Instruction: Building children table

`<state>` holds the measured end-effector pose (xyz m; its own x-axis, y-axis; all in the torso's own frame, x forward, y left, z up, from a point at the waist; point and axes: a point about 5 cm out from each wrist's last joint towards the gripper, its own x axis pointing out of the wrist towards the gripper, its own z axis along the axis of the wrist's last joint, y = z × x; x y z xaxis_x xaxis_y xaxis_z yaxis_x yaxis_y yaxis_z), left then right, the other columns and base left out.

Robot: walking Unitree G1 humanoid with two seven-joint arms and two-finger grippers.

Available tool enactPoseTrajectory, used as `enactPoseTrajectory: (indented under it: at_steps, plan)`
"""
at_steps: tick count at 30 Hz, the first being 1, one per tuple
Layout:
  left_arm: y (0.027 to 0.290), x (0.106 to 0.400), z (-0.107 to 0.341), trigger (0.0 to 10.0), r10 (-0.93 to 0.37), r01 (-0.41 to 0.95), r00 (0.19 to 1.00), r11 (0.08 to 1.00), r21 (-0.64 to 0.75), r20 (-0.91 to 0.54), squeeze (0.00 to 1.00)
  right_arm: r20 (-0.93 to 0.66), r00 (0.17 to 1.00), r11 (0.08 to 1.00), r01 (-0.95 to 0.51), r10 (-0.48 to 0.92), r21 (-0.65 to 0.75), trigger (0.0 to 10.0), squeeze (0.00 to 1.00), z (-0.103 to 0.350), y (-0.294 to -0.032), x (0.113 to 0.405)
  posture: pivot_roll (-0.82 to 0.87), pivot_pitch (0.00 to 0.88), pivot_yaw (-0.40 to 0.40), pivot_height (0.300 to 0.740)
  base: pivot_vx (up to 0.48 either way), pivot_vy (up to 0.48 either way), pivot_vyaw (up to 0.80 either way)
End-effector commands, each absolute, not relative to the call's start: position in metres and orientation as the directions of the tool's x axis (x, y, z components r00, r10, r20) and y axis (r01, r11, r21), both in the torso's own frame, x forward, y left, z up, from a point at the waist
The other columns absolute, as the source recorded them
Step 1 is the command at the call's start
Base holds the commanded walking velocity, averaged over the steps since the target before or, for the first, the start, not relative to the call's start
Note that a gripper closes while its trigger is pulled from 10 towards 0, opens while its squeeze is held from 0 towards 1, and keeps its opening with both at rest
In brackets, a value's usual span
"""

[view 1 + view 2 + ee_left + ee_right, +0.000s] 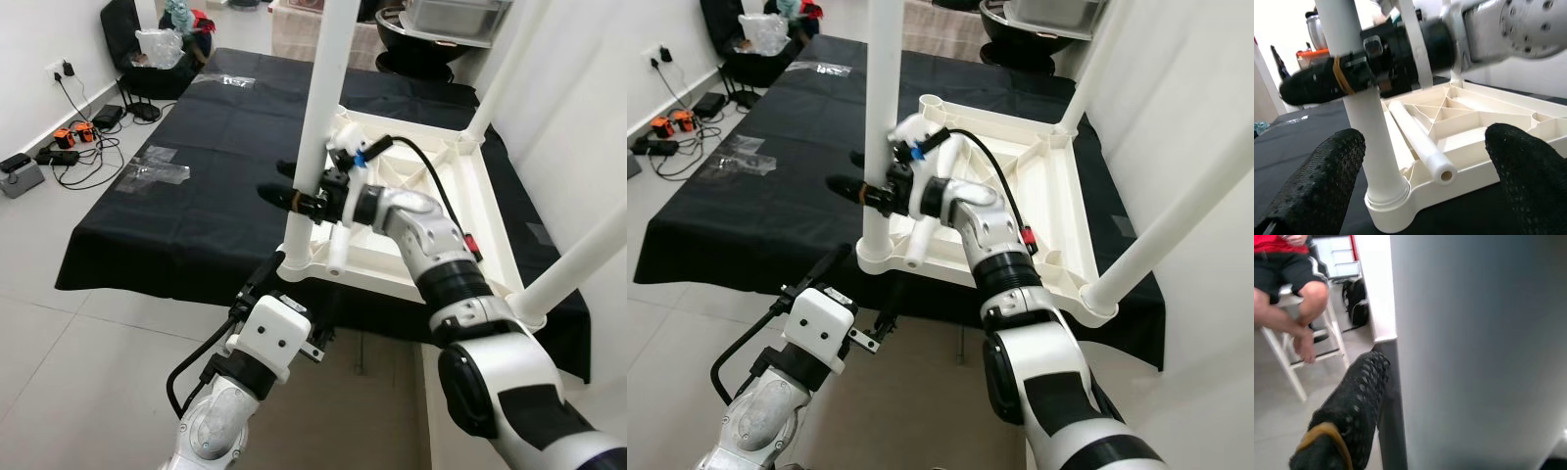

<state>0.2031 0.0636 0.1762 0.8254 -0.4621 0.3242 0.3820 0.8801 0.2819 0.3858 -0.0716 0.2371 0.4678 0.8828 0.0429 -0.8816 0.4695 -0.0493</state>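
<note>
An upside-down white table top (492,201) lies on a black cloth-covered table (196,211). A white leg (318,108) stands upright in its near-left corner, and other legs rise at the right. One loose leg (1415,137) lies inside the ribbed underside. My right gripper (284,183) reaches across from the right and is shut on the upright leg, one black finger on each side. My left gripper (1425,142) is held open at the table's front edge, above the height of the table top, facing the base of that leg (1383,196), with nothing between its fingers (1327,176).
Clear plastic wrap (157,174) lies on the cloth to the left. Power strips and cables (69,137) litter the floor at far left. Metal pots (431,34) stand behind the table. A person sits on a white stool (1293,357) in the right wrist view.
</note>
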Motion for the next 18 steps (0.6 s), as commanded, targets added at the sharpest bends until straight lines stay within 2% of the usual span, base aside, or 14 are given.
enactPoseTrajectory:
  at_steps: [1,2,3,7,9,10,11,12,13,14,15,16,17,18]
  plan:
    - [0.061,0.202,0.177,10.0,-0.469,0.389,0.822,0.877,0.283,0.322,0.0,0.019,0.472,0.473,-0.879,0.881,-0.06,10.0,0.0,0.235,-0.069,0.387,0.08,0.069,-0.141,0.74,0.0,0.0,0.0]
    - [0.061,0.202,0.177,10.0,-0.469,0.389,0.823,0.877,0.284,0.322,0.0,0.013,0.484,0.484,-0.873,0.875,-0.068,0.8,0.0,0.233,-0.067,0.387,0.08,0.069,-0.141,0.74,0.0,0.0,0.0]
    - [0.061,0.202,0.177,10.0,-0.467,0.386,0.824,0.877,0.284,0.321,0.0,0.021,0.491,0.492,-0.868,0.871,-0.068,0.0,0.0,0.23,-0.065,0.386,0.09,0.073,-0.141,0.74,0.0,0.0,0.0]
    - [0.062,0.202,0.177,10.0,-0.464,0.383,0.826,0.879,0.284,0.321,0.0,0.034,0.513,0.515,-0.856,0.857,-0.057,0.0,0.0,0.226,-0.065,0.385,0.09,0.073,-0.141,0.74,0.0,0.0,0.0]
    - [0.062,0.202,0.177,10.0,-0.463,0.382,0.826,0.88,0.283,0.322,0.0,0.024,0.626,0.626,-0.779,0.78,-0.04,0.0,0.0,0.221,-0.071,0.391,0.09,0.073,-0.141,0.74,0.0,0.0,0.0]
    - [0.062,0.202,0.177,10.0,-0.463,0.382,0.826,0.88,0.283,0.322,0.0,0.024,0.626,0.626,-0.779,0.78,-0.04,0.0,0.0,0.221,-0.071,0.391,0.09,0.073,-0.141,0.74,0.0,0.0,0.0]
    - [0.062,0.203,0.177,10.0,-0.461,0.381,0.827,0.88,0.282,0.323,0.0,0.008,0.762,0.762,-0.647,0.647,-0.012,0.0,0.0,0.219,-0.08,0.4,0.09,0.073,-0.141,0.74,0.0,0.0,0.0]
    - [0.062,0.203,0.177,10.0,-0.461,0.381,0.827,0.88,0.282,0.323,0.0,0.008,0.762,0.762,-0.647,0.647,-0.012,0.0,0.0,0.219,-0.08,0.4,0.09,0.073,-0.141,0.74,0.0,0.0,0.0]
    - [0.062,0.203,0.177,10.0,-0.46,0.38,0.827,0.881,0.282,0.323,0.0,0.005,0.82,0.82,-0.573,0.573,-0.008,0.0,0.0,0.219,-0.085,0.404,0.09,0.073,-0.141,0.74,0.0,0.0,0.0]
    - [0.062,0.203,0.177,10.0,-0.46,0.38,0.827,0.881,0.282,0.323,0.0,0.005,0.82,0.82,-0.573,0.573,-0.008,0.0,0.0,0.219,-0.085,0.404,0.09,0.073,-0.141,0.74,0.0,0.0,0.0]
    - [0.062,0.203,0.177,10.0,-0.46,0.379,0.827,0.881,0.284,0.324,0.0,-0.004,0.89,0.89,-0.457,0.457,-0.005,0.0,0.0,0.219,-0.093,0.408,0.09,0.073,-0.141,0.74,0.0,0.0,0.0]
    - [0.062,0.203,0.177,10.0,-0.46,0.379,0.827,0.881,0.284,0.324,0.0,-0.004,0.89,0.89,-0.457,0.457,-0.005,0.0,0.0,0.219,-0.093,0.408,0.09,0.073,-0.141,0.74,0.0,0.0,0.0]
    - [0.062,0.203,0.177,10.0,-0.461,0.38,0.826,0.88,0.285,0.323,0.0,-0.019,0.947,0.948,-0.319,0.319,0.007,0.0,0.0,0.217,-0.103,0.411,0.08,0.07,-0.139,0.74,0.0,0.0,0.0]
    - [0.062,0.203,0.177,10.0,-0.461,0.38,0.826,0.88,0.285,0.323,0.0,-0.019,0.947,0.948,-0.319,0.319,0.007,0.0,0.0,0.217,-0.103,0.411,0.08,0.07,-0.139,0.74,0.0,0.0,0.0]
